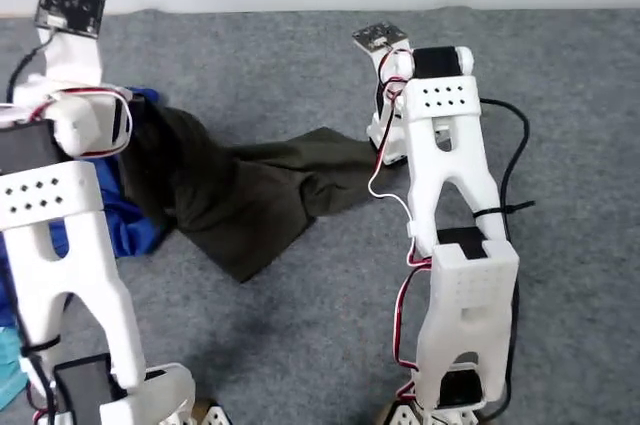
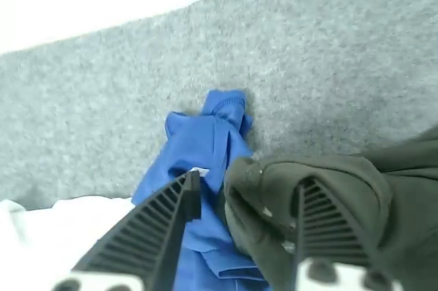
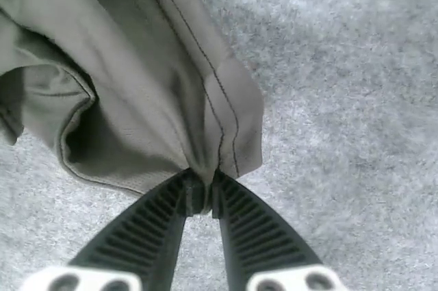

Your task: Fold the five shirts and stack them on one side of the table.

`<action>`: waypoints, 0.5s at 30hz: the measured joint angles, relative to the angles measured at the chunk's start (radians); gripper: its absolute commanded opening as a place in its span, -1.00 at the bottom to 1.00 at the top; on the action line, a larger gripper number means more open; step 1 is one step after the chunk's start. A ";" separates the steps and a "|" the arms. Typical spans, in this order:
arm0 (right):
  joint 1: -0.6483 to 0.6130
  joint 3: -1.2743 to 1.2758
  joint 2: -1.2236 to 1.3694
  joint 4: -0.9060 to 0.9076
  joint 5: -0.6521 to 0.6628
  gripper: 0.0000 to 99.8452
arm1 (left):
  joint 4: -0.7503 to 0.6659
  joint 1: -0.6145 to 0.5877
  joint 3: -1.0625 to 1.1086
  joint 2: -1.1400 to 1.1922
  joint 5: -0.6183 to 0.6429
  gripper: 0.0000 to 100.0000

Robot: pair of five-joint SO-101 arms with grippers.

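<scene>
So the olive shirt [image 1: 250, 205] is sprawled across the table [image 1: 300, 345], with a blue shirt [image 1: 135, 230] bunched partly under it at 9 o'clock. The right gripper [image 3: 202, 195] is pinched tight on the olive hem around 3 o'clock. The left gripper [image 2: 246, 198], back at 10 o'clock, has its jaws apart either side of a fold.

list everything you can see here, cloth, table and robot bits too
olive shirt: one, dark olive, spread across the middle of the table
blue shirt: one, bright blue, crumpled, partly under the olive shirt
teal cloth: one, pale teal, at the left edge of the high view, mostly cut off
table cover: one, grey felt, under everything
left arm: one, white, over the blue shirt
right arm: one, white, at the olive shirt's far end
left gripper: one, black fingers, open around a bunched olive fold
right gripper: one, black fingers, shut on the olive shirt's hem
</scene>
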 measured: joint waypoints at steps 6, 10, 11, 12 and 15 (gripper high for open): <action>0.000 0.000 0.006 0.000 0.000 -0.98 | 0.054 -0.028 -0.069 0.000 -0.069 -0.50; 0.000 0.000 0.006 0.000 0.000 -0.98 | 0.005 -0.114 -0.029 0.038 -0.121 -0.45; 0.000 0.000 0.006 0.000 0.000 -0.98 | 0.000 -0.141 -0.028 0.069 -0.129 -0.42; 0.000 0.000 0.006 0.000 0.000 -0.98 | 0.000 -0.169 -0.028 0.103 -0.140 -0.39; 0.000 0.000 0.006 0.000 0.000 -0.98 | 0.006 -0.227 -0.028 0.190 -0.167 -0.32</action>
